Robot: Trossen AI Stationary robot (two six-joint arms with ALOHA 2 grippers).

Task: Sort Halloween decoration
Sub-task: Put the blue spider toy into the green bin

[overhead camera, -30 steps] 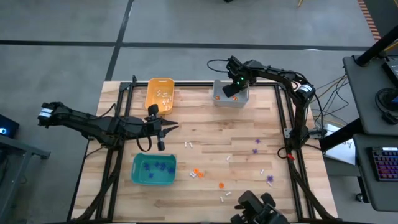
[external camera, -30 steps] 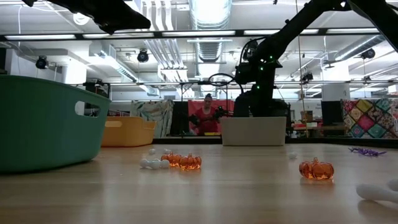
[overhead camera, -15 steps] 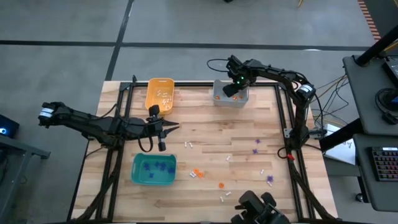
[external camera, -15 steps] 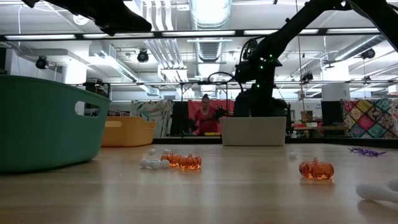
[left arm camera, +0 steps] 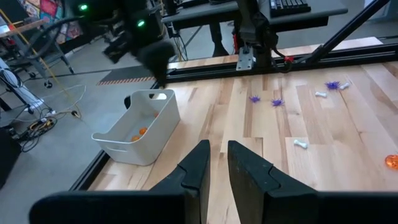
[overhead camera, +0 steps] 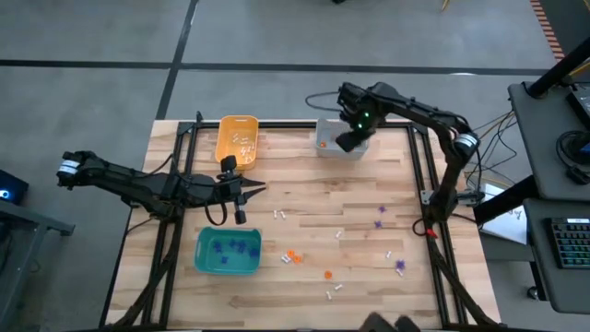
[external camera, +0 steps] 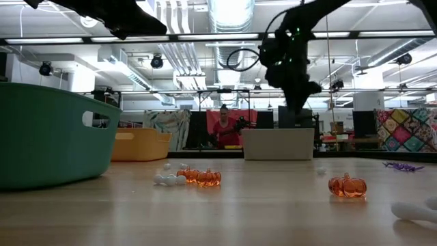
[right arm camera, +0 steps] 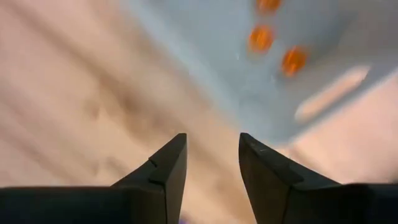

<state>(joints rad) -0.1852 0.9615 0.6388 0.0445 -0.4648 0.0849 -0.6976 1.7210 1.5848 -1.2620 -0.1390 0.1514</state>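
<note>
Over the grey bin (overhead camera: 339, 143) at the far edge of the tabletop (overhead camera: 313, 198), the right gripper (overhead camera: 346, 140) hung with its fingers (right arm camera: 166, 168) parted and nothing between them; its wrist view showed a few orange pieces (right arm camera: 262, 37) already lying inside that bin. Everything left to sort lay nearer the front of the tabletop, well away from those fingers: two orange pumpkins (overhead camera: 292, 257) side by side and a third orange pumpkin (overhead camera: 327, 274) close by, purple spiky pieces (overhead camera: 380, 216) toward the right side, and small white bones (overhead camera: 279, 215) scattered between. By my judgement the right arm had the shorter reach to the purple pieces and the lone pumpkin, while the pair of pumpkins sat about midway between the two arms. The left gripper (overhead camera: 247, 191) waited above the middle-left of the tabletop, between the yellow bin (overhead camera: 236, 138) and the teal bin (overhead camera: 228, 250), its fingers (left arm camera: 198, 163) nearly together and empty. The pumpkins looked glossy, translucent and ribbed, roundish with no real long axis, so the angle of approach probably mattered little; the white bones were elongated and lay at mixed angles.
</note>
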